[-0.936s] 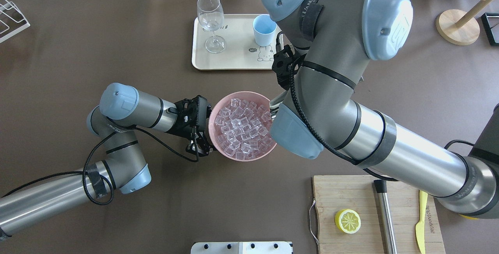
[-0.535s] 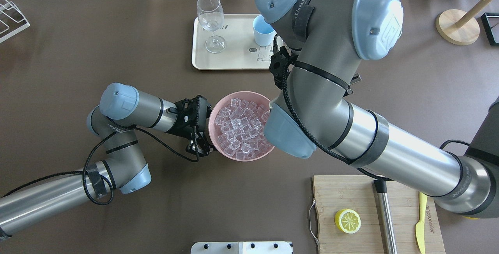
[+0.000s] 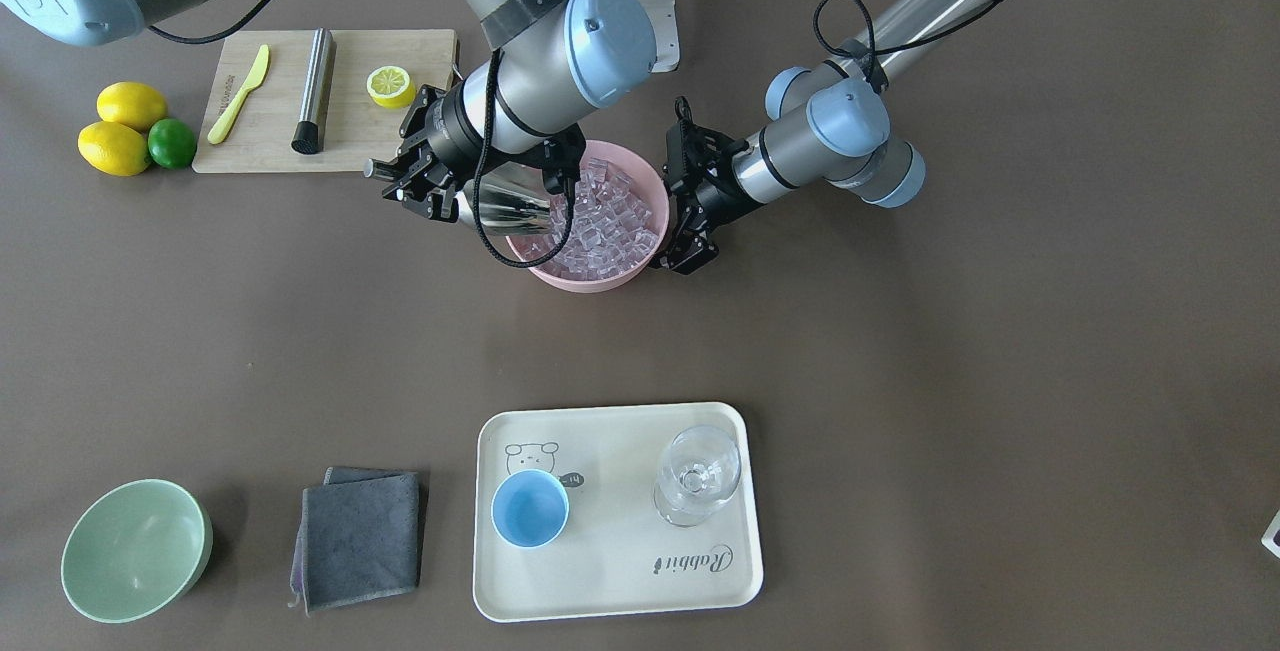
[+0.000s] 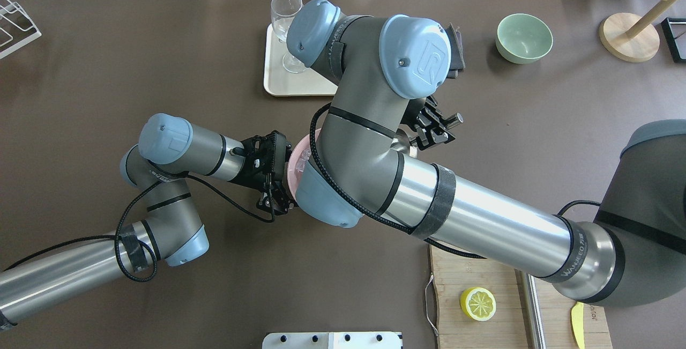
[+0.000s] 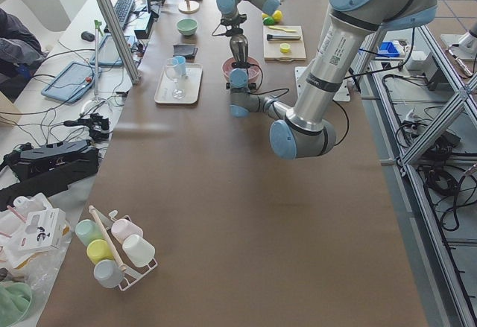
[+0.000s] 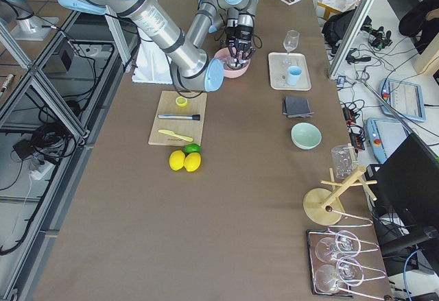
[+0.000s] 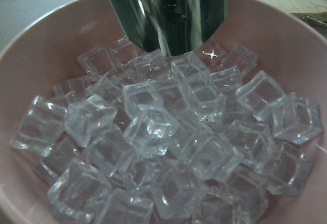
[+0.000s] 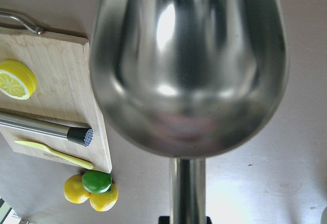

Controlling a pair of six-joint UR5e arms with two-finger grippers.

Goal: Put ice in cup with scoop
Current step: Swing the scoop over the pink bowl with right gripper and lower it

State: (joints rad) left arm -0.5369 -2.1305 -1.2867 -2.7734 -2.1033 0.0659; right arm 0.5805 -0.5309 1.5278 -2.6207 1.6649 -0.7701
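The ice (image 3: pixel 600 221) fills a pink bowl (image 3: pixel 590 283) at mid-table. My right gripper (image 3: pixel 440 193) is shut on the handle of the steel scoop (image 3: pixel 505 209). The scoop's trough slants down over the bowl's edge. In the left wrist view the scoop's tip (image 7: pixel 166 15) touches the ice (image 7: pixel 163 132). My left gripper (image 3: pixel 672 221) is at the bowl's opposite rim and is open. The light-blue cup (image 3: pixel 530 508) stands empty on the tray. In the overhead view my right arm hides the cup and most of the bowl (image 4: pixel 292 164).
The cream tray (image 3: pixel 610 591) also holds a clear stemmed glass (image 3: pixel 697 476). A grey cloth (image 3: pixel 358 536) and a pale green bowl (image 3: pixel 135 551) lie beside the tray. A wooden board (image 3: pixel 360 136) holds a steel cylinder (image 3: pixel 313 91), a knife and half a lemon.
My right arm has swung left over the pink bowl and tilted the scoop down onto the ice. It now covers the bowl and cup in the overhead view. The left arm has not moved.
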